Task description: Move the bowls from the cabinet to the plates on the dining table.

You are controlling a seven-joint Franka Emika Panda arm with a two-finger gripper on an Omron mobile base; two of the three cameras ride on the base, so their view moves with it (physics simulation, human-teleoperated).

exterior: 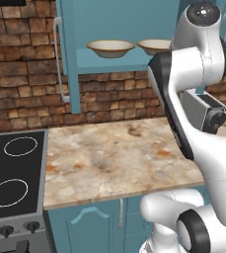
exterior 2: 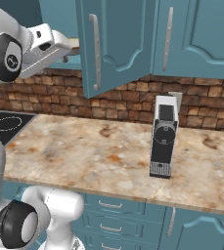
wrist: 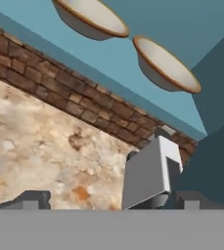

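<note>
Two bowls [exterior: 110, 48] side by side on cabinet [exterior: 119, 29] shelf, door open. Gripper [wrist: 108, 199] wide, empty, at about shelf level; right bowl [wrist: 166, 64] lies nearer, ahead. Approach: up, forward.

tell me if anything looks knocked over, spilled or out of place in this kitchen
Nothing stands out. Both bowls sit upright on the cabinet shelf, and the coffee machine stands upright on the counter.
</note>
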